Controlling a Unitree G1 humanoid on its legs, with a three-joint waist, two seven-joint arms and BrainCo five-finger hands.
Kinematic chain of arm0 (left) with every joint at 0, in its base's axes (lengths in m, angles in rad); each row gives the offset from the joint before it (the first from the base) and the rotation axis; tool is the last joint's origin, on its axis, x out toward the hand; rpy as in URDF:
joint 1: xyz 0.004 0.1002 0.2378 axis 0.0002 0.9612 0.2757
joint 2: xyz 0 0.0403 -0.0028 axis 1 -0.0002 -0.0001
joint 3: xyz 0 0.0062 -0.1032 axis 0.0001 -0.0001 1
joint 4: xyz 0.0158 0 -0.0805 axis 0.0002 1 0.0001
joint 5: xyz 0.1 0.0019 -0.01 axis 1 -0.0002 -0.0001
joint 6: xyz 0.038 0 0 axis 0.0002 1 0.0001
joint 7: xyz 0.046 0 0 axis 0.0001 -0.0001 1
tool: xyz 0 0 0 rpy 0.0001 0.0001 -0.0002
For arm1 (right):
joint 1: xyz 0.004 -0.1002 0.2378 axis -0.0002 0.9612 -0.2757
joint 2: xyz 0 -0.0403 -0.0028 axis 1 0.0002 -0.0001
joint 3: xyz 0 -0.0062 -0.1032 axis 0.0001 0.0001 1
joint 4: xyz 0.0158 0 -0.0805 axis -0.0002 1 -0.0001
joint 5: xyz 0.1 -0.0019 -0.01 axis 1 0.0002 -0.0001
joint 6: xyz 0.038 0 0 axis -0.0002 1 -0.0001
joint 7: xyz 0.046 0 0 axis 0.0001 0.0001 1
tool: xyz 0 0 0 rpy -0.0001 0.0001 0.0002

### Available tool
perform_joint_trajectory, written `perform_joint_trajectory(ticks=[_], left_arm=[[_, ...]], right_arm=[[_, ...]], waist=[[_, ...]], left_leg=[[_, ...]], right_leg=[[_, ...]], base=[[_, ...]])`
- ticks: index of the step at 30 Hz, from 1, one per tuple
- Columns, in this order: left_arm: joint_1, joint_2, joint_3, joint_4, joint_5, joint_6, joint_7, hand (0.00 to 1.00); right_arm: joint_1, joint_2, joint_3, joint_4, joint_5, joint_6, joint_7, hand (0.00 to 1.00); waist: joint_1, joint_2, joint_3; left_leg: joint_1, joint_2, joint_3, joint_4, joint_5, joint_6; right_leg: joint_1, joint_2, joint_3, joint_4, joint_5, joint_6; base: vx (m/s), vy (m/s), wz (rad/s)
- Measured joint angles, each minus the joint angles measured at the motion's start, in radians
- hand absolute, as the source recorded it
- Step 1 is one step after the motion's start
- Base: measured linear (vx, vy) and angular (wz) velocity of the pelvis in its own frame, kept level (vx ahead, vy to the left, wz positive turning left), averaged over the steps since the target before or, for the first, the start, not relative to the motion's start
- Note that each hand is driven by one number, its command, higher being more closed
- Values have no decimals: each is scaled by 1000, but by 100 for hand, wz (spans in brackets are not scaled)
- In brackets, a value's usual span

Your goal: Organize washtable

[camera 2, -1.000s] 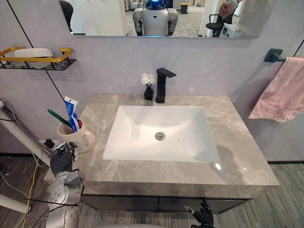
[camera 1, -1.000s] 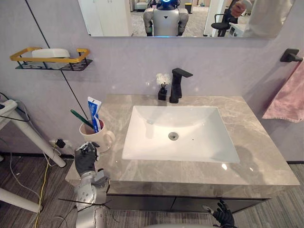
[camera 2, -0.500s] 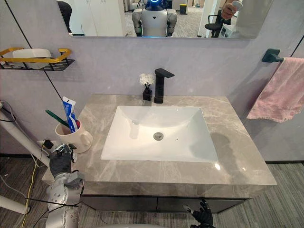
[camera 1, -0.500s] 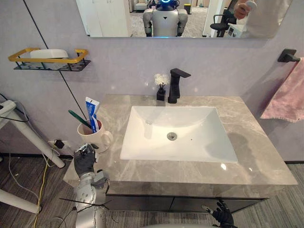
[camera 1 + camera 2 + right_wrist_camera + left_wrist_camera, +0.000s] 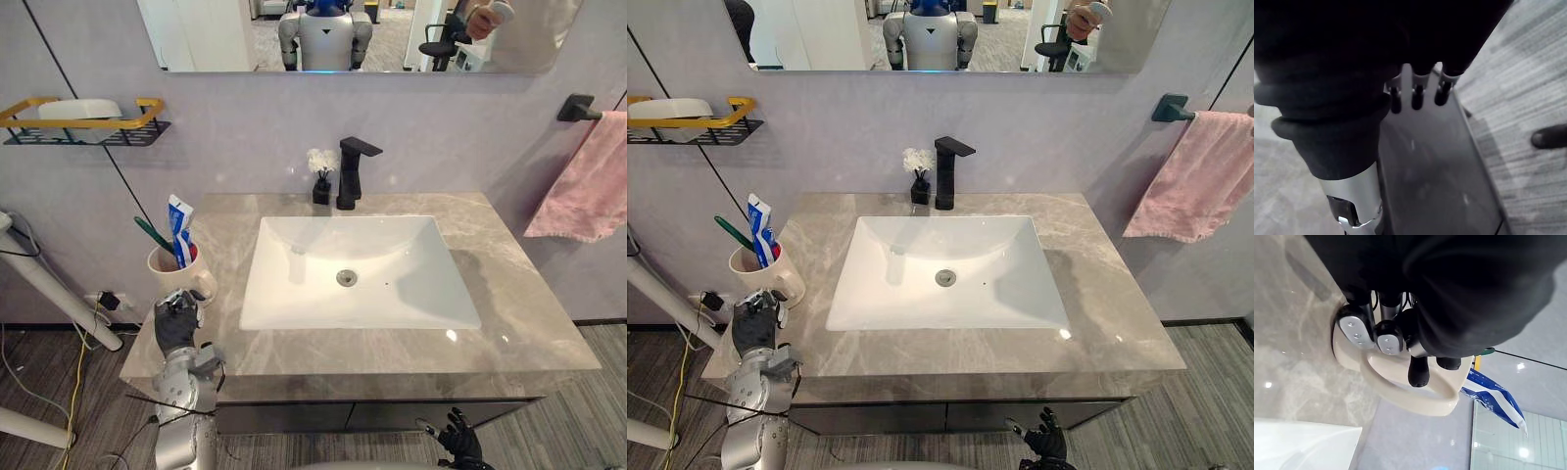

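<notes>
On the tabletop [image 5: 529, 323], left hand [image 5: 176, 323] grips the mug [image 5: 167, 271] handle; right hand [image 5: 456, 441] hangs loose; placing the mug seems undone.

No word, number or sign can be read anywhere at this washtable. The blue-and-white toothpaste tube [image 5: 179, 231] standing in the cream mug [image 5: 176, 273] carries some print on its side. That print is too small and blurred to make out, both from the head and from the left wrist.
</notes>
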Motion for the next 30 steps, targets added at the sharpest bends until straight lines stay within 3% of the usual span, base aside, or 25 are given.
perform_joint_trajectory(ticks=[30], left_arm=[[-73,28,4,105,33,-13,16,100]], right_arm=[[23,-6,-2,-39,-31,0,0,0]], waist=[[-1,12,30]], left_leg=[[14,7,49,-14,-13,-5]], right_leg=[[-13,13,44,-10,-2,-1]], base=[[-5,-21,-4]])
